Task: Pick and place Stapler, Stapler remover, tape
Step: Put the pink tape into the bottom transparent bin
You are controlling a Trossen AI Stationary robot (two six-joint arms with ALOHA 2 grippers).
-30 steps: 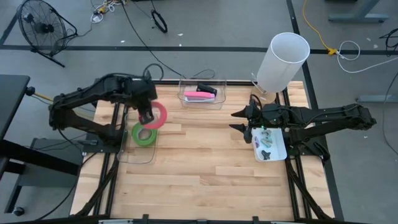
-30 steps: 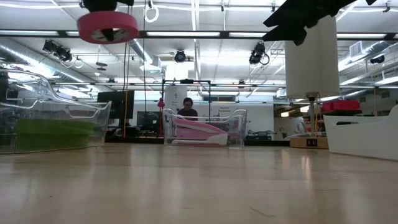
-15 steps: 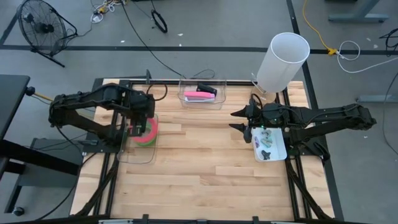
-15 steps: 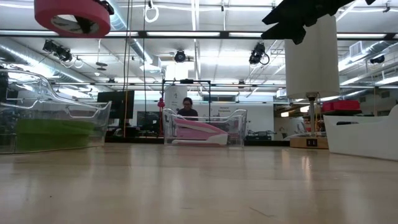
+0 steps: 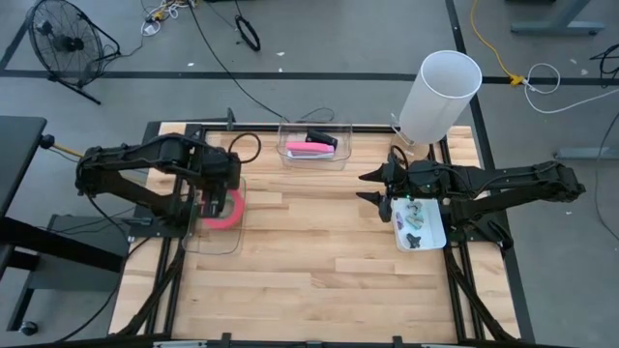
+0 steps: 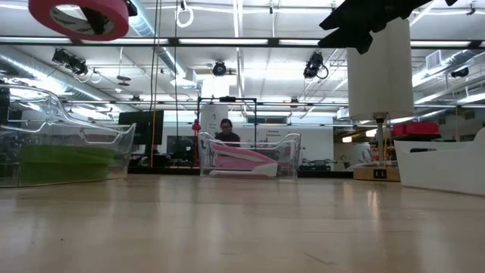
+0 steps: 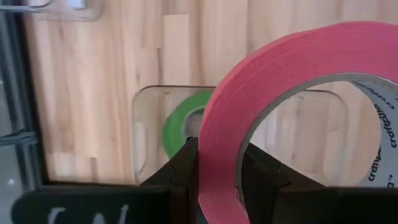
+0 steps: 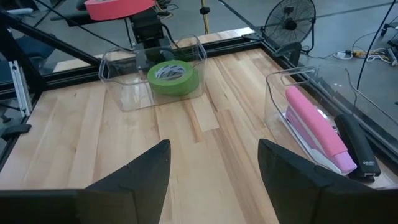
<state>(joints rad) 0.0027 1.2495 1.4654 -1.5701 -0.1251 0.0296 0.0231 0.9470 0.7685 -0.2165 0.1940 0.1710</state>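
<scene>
My left gripper (image 5: 215, 200) is shut on the pink-red tape roll (image 5: 230, 211), high above the clear bin (image 5: 215, 232) at the table's left. The roll also shows in the low view (image 6: 79, 17). A green tape roll (image 7: 179, 124) lies flat on that bin's floor, right under the held roll, and shows in the low view (image 6: 57, 163) too. A pink stapler (image 5: 309, 148) and a black tool (image 5: 323, 137) lie in a clear bin at the far middle. My right gripper (image 5: 372, 189) is open and empty, raised beside the white tray (image 5: 432, 232). My left gripper pinches the pink-red roll's wall (image 7: 219, 149), one finger (image 7: 261, 177) inside the open centre and one (image 7: 185, 163) outside. The fingers come from above. The roll is lifted clear, nearly level and a little tilted (image 6: 79, 17), above the bin and the green roll.
A tall white cylinder (image 5: 440, 92) stands at the far right corner. The white tray holds several small items (image 5: 416, 222). The bare wooden middle of the table (image 5: 319, 242) lies between the arms. A person (image 6: 226, 130) is in the room far behind.
My left gripper has carried the pink-red roll toward the table's left and near edges, from beside the clear bin to right over it and the green roll. The roll has tipped slightly. My right arm has kept still.
</scene>
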